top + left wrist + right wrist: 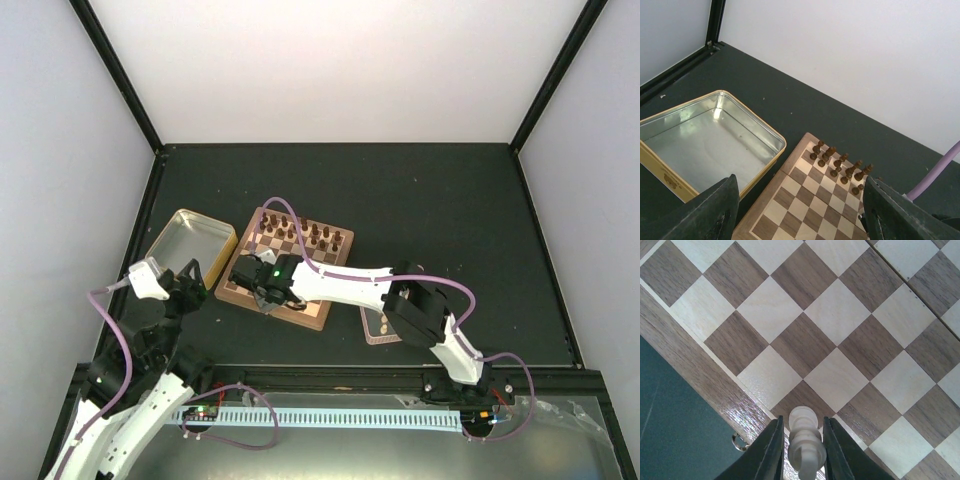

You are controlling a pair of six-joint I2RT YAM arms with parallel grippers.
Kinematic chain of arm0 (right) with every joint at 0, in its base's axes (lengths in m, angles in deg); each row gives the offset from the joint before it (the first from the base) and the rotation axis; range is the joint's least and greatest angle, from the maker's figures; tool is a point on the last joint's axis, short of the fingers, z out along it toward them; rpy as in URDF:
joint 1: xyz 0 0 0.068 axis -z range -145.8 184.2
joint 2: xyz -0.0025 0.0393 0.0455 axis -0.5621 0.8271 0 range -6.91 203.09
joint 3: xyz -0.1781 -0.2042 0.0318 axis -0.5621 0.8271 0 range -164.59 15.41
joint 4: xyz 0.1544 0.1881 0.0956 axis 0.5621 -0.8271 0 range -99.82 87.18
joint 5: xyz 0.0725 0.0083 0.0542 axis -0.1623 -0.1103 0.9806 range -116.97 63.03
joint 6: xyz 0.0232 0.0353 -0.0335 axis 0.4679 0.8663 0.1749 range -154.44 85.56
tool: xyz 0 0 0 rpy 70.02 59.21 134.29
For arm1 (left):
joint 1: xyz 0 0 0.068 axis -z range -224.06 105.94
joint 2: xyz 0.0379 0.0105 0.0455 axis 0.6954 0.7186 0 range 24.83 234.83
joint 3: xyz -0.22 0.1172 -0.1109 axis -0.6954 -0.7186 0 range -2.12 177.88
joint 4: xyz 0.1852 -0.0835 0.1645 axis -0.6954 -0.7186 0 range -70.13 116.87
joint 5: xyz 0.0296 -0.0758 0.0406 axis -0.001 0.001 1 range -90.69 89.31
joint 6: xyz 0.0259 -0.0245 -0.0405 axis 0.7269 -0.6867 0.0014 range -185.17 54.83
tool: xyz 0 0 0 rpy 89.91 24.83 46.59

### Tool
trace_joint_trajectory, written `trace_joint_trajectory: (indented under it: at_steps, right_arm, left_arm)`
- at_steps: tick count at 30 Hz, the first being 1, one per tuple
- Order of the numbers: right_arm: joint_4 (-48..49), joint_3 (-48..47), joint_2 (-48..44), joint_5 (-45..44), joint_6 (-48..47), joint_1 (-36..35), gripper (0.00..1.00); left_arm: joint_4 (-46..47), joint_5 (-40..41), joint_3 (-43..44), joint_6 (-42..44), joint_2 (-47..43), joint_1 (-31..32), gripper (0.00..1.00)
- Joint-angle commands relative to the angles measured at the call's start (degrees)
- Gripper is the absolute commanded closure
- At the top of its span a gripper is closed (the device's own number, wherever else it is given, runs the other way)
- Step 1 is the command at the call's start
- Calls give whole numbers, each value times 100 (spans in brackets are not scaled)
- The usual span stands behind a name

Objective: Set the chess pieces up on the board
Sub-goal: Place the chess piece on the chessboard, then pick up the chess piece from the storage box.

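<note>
While the left gripper hung with its black fingers spread wide above the dark table, the yellow-rimmed rectangular metal tin lay at its twelve o'clock, just beside the square checkered wooden chessboard. Dark brown wooden chessmen stood in two rows along the board's twelve o'clock edge. At the board's seven o'clock edge, the right gripper closely bracketed one small pale beige wooden chessman, upright between its fingers; whether they pressed it could not be told.
</note>
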Motion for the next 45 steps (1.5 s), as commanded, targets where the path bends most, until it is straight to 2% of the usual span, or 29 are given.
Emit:
trace_joint_trajectory:
  at_steps: [1,8,12,21,29,37,45]
  right_arm:
    - [-40,-142,35,-40,11,-29,76]
    - [331,45,-447,13,102,6,64]
    - [583,316,-894,43,219,116,61]
    - [1066,1965,-2735,-690,713,818,57]
    - [769,3198,-4022,-1058,825,1672,55]
    - [678,4392,-5010,-732,774,2449,52]
    - [547,4955,-5426,-182,428,2811,52]
  left_arm:
    - [-39,74,32,-13,-15,-42,30]
    - [4,-1,6,26,37,-40,27]
    - [75,-73,-31,72,51,-38,25]
    - [309,-413,-128,262,223,-36,19]
    - [539,-743,-195,413,481,-41,16]
    - [694,-946,-240,507,642,-36,15]
    - [756,-1066,-265,540,662,-40,15]
